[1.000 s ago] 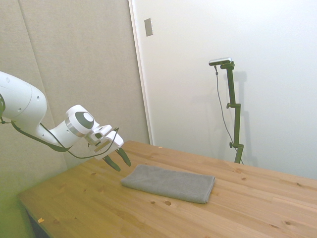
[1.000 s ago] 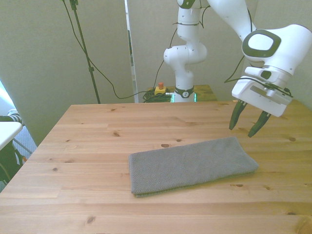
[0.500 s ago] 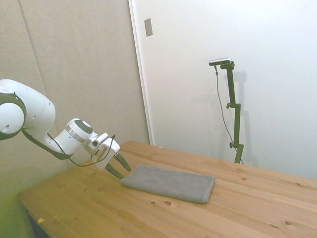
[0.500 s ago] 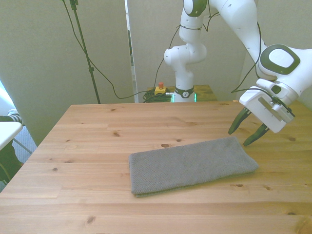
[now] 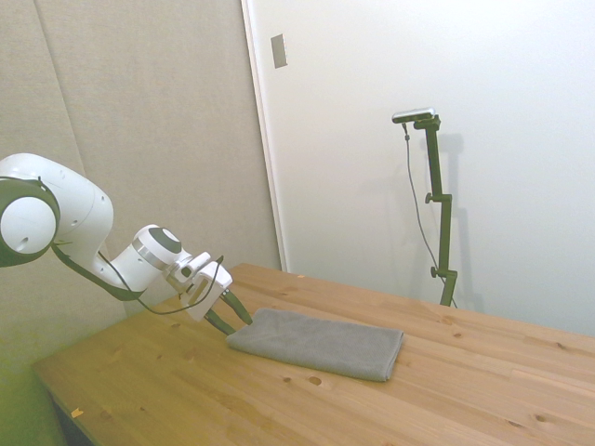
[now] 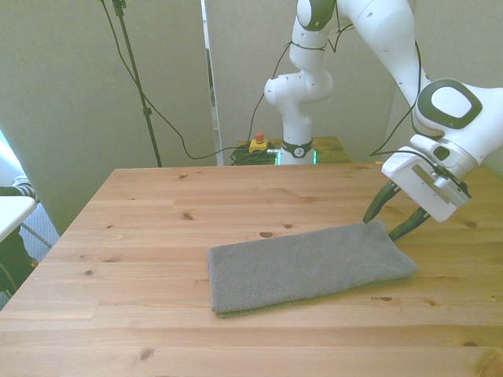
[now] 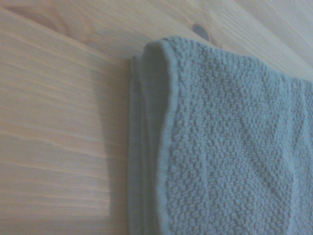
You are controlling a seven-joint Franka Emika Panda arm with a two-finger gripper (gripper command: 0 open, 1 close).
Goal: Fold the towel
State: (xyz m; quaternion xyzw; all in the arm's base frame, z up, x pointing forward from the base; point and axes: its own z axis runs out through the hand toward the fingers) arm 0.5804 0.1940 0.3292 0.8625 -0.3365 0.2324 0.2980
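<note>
1. Towel [image 6: 306,265] — grey terry cloth, folded into a long rectangle, lying flat on the wooden table [image 6: 157,236]; in the front view it sits toward the front view's right half of the tabletop, long axis slightly slanted
2. Side view: towel [image 5: 318,342] lies near the middle of the table [image 5: 483,390], one short end toward the arm
3. Wrist view: towel [image 7: 225,147] edge seen close — at least two stacked layers visible at the rounded corner, looped pile texture, bare wood grain of the table [image 7: 54,122] beside it
4. Gripper [image 6: 389,223] — low over the table at the towel's short end on the front view's right; fingers spread apart, pointing down at a slant, one fingertip at each side of that end's far corner
5. Side view: gripper [image 5: 232,318] tips sit right at the towel's near end, just above or touching the cloth — contact cannot be told
6. Nothing is held between the fingers; towel lies undisturbed, edges straight
</note>
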